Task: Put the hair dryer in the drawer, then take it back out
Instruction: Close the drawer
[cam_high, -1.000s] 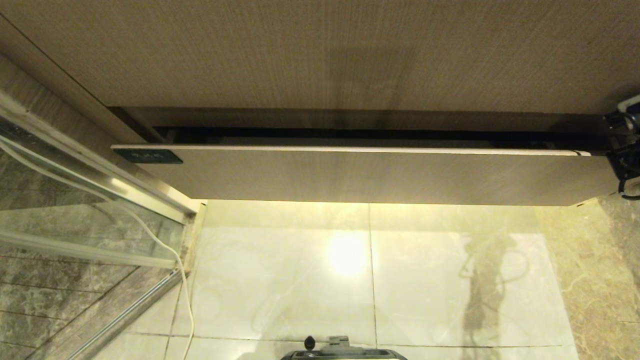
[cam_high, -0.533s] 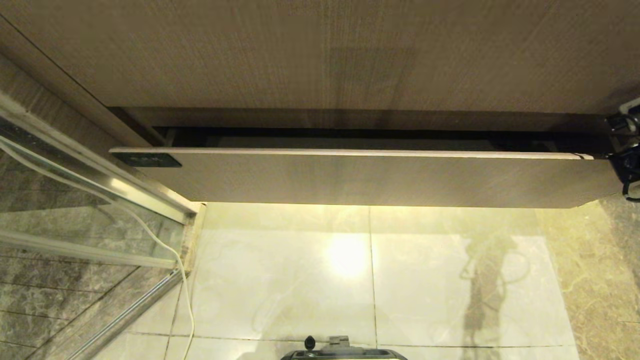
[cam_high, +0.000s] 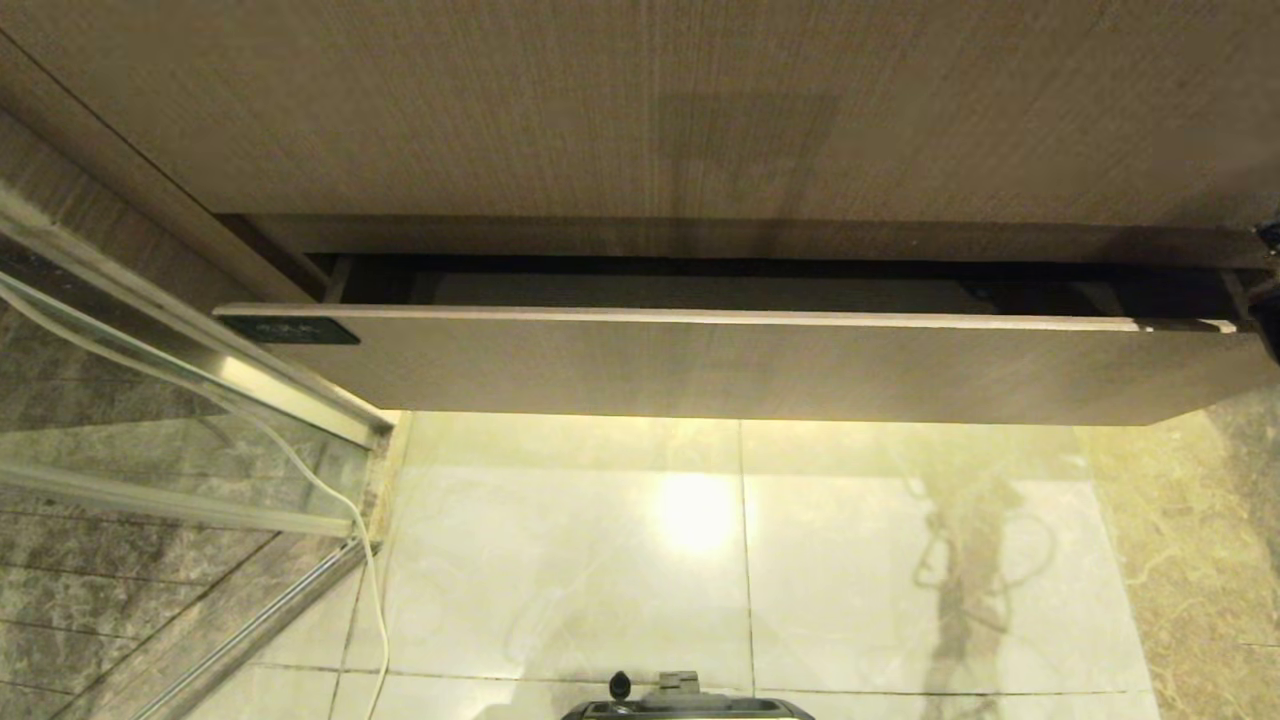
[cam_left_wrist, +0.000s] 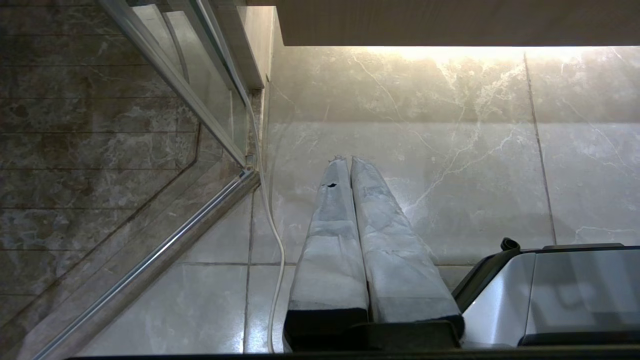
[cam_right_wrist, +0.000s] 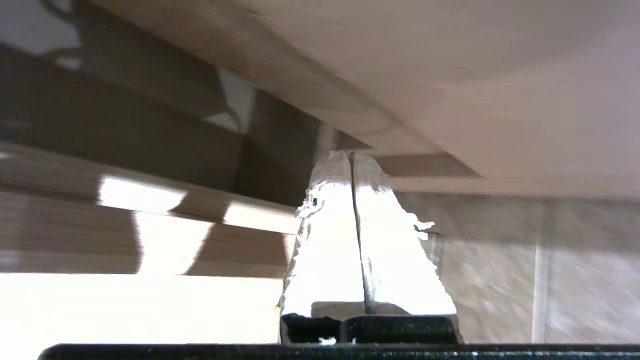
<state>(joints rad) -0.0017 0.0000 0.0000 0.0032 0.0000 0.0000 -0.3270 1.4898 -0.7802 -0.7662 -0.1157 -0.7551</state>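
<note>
The drawer (cam_high: 740, 365) is standing only a crack open under the taller wood-grain front (cam_high: 640, 110), its flat face jutting out over the tiled floor (cam_high: 700, 560), so a dark slot is showing along its top edge. The right gripper (cam_right_wrist: 352, 156) is working at the drawer's right end with its fingers pressed flat together and holding nothing; I'd guess it is using them as a wedge or hook, since the front is offering no handle to grasp. The left gripper (cam_left_wrist: 348, 160) is hanging parked over the floor, fingers likewise together and empty. The hair dryer is showing nowhere from where I'm looking.
</note>
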